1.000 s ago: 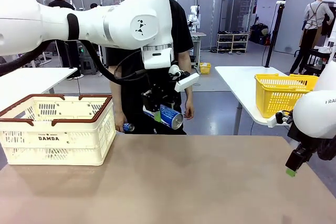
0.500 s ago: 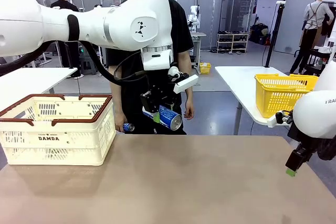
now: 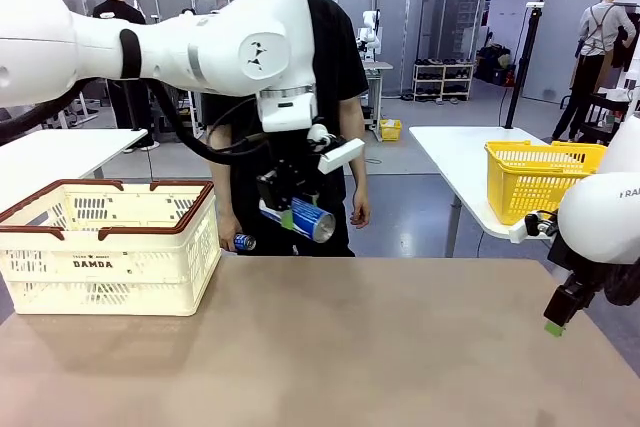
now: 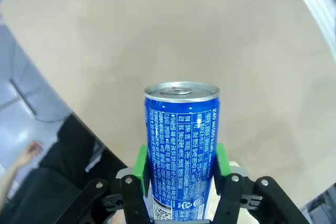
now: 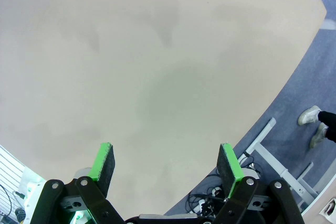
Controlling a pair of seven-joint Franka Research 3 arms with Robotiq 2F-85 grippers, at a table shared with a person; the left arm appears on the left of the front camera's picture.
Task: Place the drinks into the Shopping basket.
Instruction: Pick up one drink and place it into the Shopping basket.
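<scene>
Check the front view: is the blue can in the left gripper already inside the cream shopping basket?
No, the left gripper holds the blue can in the air, right of the Shopping basket.

My left arm (image 3: 170,47) comes from nine o'clock, wrist bent down, left gripper (image 3: 290,215) clamped on a blue can (image 3: 312,221). My right gripper (image 3: 553,325) hangs at four o'clock, jaws wide.

Big indoor hall, even overhead light. Tan tabletop (image 3: 400,347) across bottom half of front view. Grey-blue floor (image 3: 420,209) behind it, ctr-right. White table (image 3: 455,152) mid-right w/ yellow mesh basket (image 3: 540,182) on top; 2nd white table (image 3: 60,152) mid-left. Upper right bkgd: low shelf rack (image 3: 443,80) w/ dark items, black pole (image 3: 520,62), grey wall panels (image 3: 400,7). Small yellow crate (image 3: 390,129) on floor, ctr.
</scene>
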